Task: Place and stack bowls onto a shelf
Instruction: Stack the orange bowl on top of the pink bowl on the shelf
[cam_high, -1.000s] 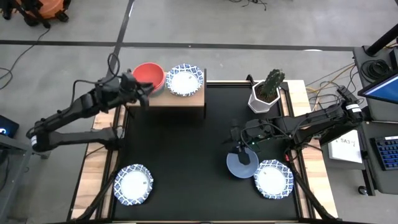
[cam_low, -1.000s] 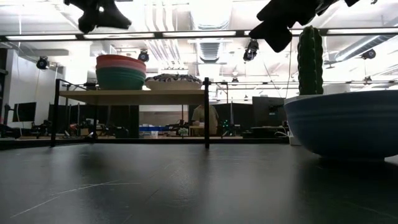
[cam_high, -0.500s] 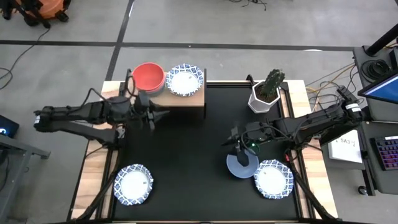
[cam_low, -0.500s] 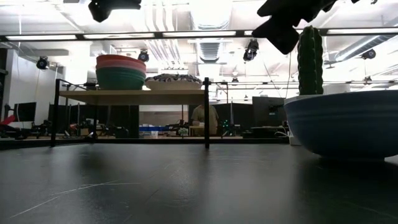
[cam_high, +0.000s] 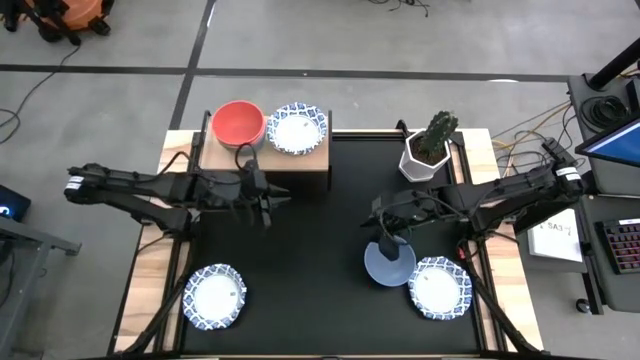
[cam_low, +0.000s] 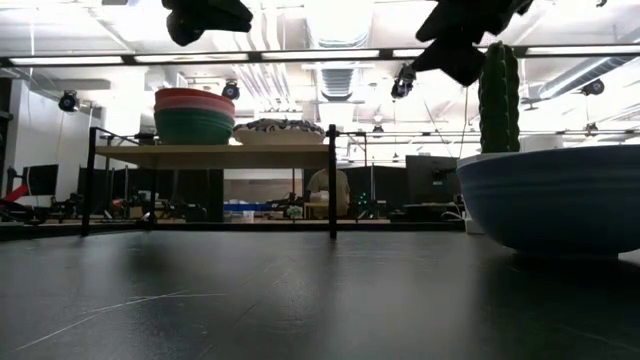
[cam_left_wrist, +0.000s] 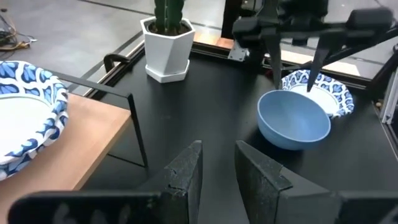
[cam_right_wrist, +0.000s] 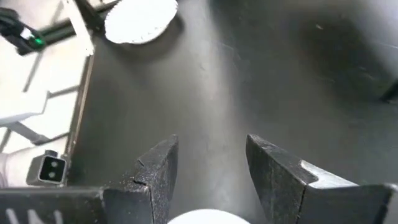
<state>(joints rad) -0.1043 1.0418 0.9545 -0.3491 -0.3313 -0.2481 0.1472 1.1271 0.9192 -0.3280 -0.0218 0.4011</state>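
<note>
The left gripper (cam_high: 268, 198) hangs empty, fingers slightly apart, in front of the shelf (cam_high: 300, 160). The right gripper (cam_high: 381, 226), fingers apart, hangs above the blue bowl (cam_high: 389, 266). The writing "SA3" is readable on the white box at the right.

Colours on and around the black table (cam_high: 300, 240)

On the light wooden shelf (cam_high: 300, 160) sit a red bowl (cam_high: 238, 122), topping pink and green ones (cam_low: 194, 125), and a white bowl with a blue patterned rim (cam_high: 298, 128); well apart from the shelf lie a plain blue bowl (cam_high: 390, 264) and two more blue-rimmed white bowls (cam_high: 440, 288) (cam_high: 215, 296); beside it, a green cactus in a white pot (cam_high: 428, 155).
</note>
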